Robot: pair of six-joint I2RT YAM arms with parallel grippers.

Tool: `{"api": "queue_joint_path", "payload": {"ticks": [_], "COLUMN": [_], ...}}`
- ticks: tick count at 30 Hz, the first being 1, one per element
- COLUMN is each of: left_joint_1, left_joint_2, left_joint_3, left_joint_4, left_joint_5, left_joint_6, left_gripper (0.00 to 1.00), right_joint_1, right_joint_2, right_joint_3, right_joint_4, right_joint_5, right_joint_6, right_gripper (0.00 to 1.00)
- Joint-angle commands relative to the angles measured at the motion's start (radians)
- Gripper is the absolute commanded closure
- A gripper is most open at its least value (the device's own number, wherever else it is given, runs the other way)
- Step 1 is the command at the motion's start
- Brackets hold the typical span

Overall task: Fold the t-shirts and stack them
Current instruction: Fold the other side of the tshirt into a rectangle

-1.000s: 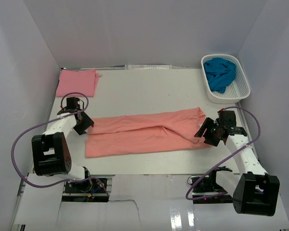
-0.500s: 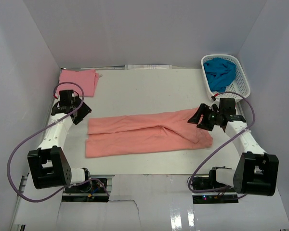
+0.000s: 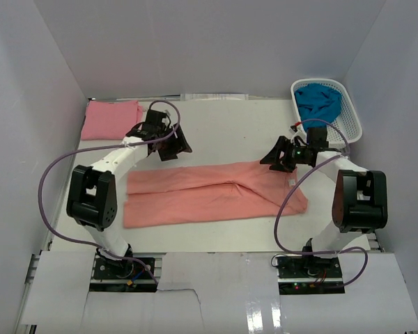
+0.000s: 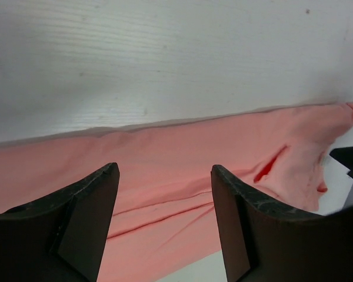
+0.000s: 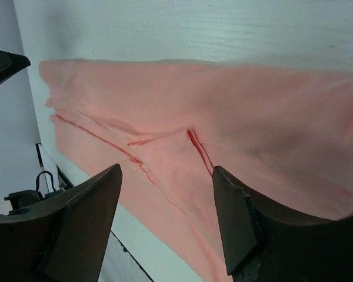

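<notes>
The large salmon-orange t-shirt (image 3: 209, 191) lies folded into a long band across the middle of the table. It also fills the left wrist view (image 4: 182, 153) and the right wrist view (image 5: 223, 111). My left gripper (image 3: 175, 145) hovers open and empty just behind the band's far edge, left of centre (image 4: 163, 170). My right gripper (image 3: 274, 157) hovers open and empty over the band's far right corner (image 5: 166, 171). The lighter pink t-shirt (image 3: 111, 118) lies folded at the back left. The teal-blue t-shirt (image 3: 318, 104) lies bunched in the basket.
A white lattice basket (image 3: 352, 129) stands at the back right corner. White walls enclose the table on the left, back and right. Purple cables loop from both arms. The left arm's base (image 3: 144, 268) and the right arm's base (image 3: 290, 266) stand at either end of the shirt.
Both arms have swung inward and away from me. The left gripper moved from the shirt's left end to behind its far edge. The right moved from the right end to the far right corner.
</notes>
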Motion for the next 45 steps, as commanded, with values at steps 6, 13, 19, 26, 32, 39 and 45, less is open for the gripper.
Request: {"api": "queue_joint_path", "payload": {"ticks": [6,13,19,26,32,39,45], "left_joint_1": [-0.084,-0.155,-0.187,-0.213,-0.23,-0.233,-0.235], "left_joint_2": [0.198,0.31,0.353,0.379,0.377,0.39,0.393], "left_joint_3": [0.217,0.319,0.35,0.365,0.359,0.357,0.359], "left_joint_4": [0.067,0.067,0.067,0.066,0.064,0.061,0.061], "left_joint_5": [0.221,0.23,0.238,0.242,0.236,0.235,0.238], "left_joint_6": [0.011,0.008,0.016,0.024,0.022,0.025,0.024], "left_gripper": [0.25,0.24,0.23,0.23,0.22,0.22,0.22], "right_joint_1": [0.088,0.148,0.16,0.163,0.163,0.172,0.195], "right_joint_2": [0.116,0.195,0.229,0.218,0.232,0.261,0.255], "right_joint_3": [0.065,0.06,0.057,0.092,0.155,0.138,0.094], "right_joint_4": [0.091,0.128,0.143,0.094,0.053,0.045,0.059], "right_joint_5": [-0.061,-0.035,-0.017,0.04,0.052,0.06,0.067], "right_joint_6": [-0.022,-0.024,-0.031,-0.063,-0.074,-0.079,-0.087], "right_gripper": [0.37,0.38,0.37,0.36,0.37,0.43,0.43]}}
